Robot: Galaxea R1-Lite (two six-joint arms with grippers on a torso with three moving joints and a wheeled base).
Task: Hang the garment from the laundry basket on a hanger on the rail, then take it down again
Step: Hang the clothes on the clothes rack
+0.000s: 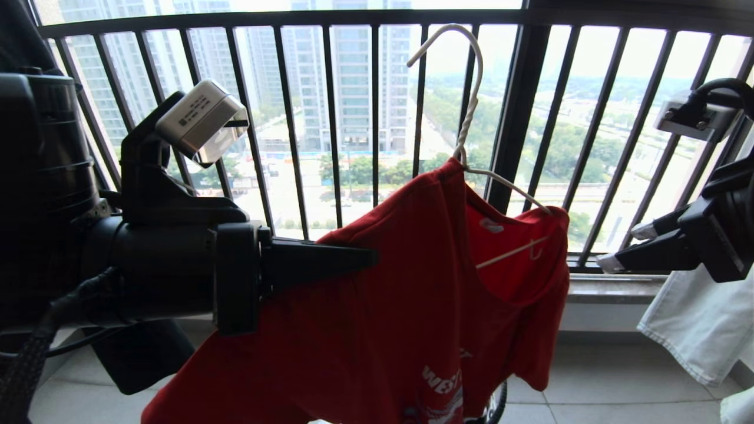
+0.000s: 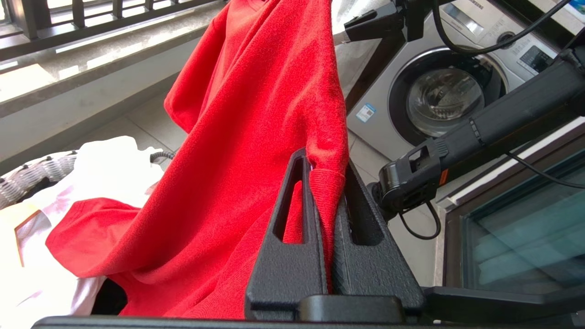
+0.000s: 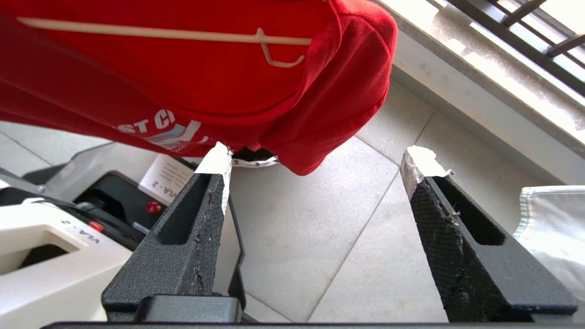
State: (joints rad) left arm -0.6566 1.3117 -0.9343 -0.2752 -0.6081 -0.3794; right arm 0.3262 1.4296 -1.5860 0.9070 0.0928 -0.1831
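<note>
The garment [image 1: 412,306], a red T-shirt with white lettering, hangs in mid-air in front of the window. My left gripper [image 1: 371,258] reaches in from the left and is shut on a fold of the garment near its shoulder, clamped between both fingers of that gripper [image 2: 322,160]. The thin white wire hanger [image 1: 469,118] sits tilted inside the neck, and its hook touches nothing I can see. One end hook of the hanger [image 3: 160,33] shows inside the garment [image 3: 228,82]. My right gripper [image 1: 627,247] stands open to the right, clear of the cloth and empty [image 3: 315,162]. The laundry basket [image 2: 41,169] stands on the floor below. The rail is out of view.
The dark barred window railing [image 1: 330,118] and a stone sill [image 1: 612,288] run behind. White cloth [image 1: 695,330] hangs at the right under my right arm. A white shirt [image 2: 105,164] lies in the basket. A washing machine [image 2: 438,91] stands at the side. My base [image 3: 45,256] is below.
</note>
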